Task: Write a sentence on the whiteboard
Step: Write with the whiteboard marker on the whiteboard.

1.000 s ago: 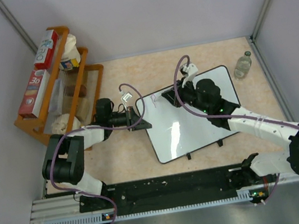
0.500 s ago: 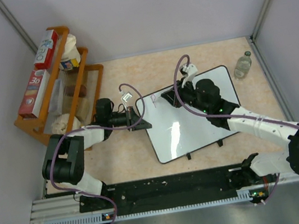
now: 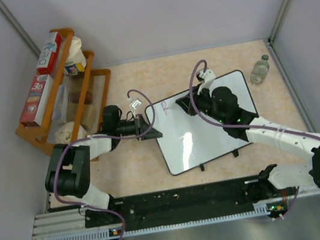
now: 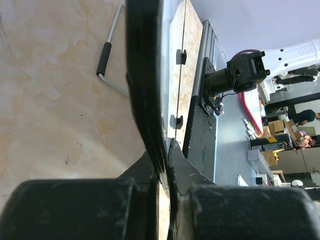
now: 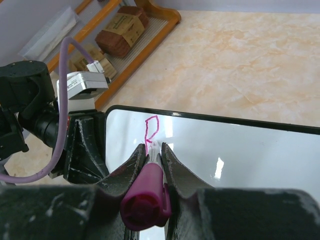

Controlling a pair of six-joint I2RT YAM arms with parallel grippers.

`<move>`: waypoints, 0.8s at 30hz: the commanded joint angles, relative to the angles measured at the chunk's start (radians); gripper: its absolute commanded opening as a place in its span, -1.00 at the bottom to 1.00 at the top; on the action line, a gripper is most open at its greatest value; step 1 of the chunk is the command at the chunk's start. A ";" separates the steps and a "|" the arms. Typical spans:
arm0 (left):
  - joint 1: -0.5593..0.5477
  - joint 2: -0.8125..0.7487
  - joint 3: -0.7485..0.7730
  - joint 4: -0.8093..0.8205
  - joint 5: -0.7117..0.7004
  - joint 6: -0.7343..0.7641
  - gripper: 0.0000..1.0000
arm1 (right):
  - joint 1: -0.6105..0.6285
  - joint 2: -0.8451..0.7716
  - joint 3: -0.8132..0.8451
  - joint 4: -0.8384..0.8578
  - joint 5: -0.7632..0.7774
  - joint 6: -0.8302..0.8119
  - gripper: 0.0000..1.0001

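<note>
The whiteboard [image 3: 195,142] lies tilted on the table, its black feet toward the arms. My left gripper [image 3: 150,126] is shut on its left edge; in the left wrist view the jaws [image 4: 163,152] pinch the board's black frame [image 4: 144,75]. My right gripper [image 3: 196,103] is shut on a magenta marker [image 5: 148,194], tip down on the whiteboard [image 5: 240,150] near its far left corner. Of the sentence, only one pink letter [image 5: 151,127] shows, a P-like shape just past the marker tip; from above it is a small pink mark [image 3: 164,108].
A wooden rack [image 3: 100,99] with boxes and packets stands at the left, close behind the left arm. A small clear bottle [image 3: 260,70] stands at the far right near the wall. The arms' base rail [image 3: 179,202] runs along the near edge.
The right gripper with the marker has slid a little to the right along the board's top, and the pink letter has gained strokes. The left gripper has stayed clamped in place.
</note>
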 commanded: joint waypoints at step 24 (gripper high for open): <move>-0.025 0.011 -0.028 -0.016 -0.072 0.202 -1.00 | 0.007 -0.038 -0.074 0.005 -0.058 -0.012 -1.00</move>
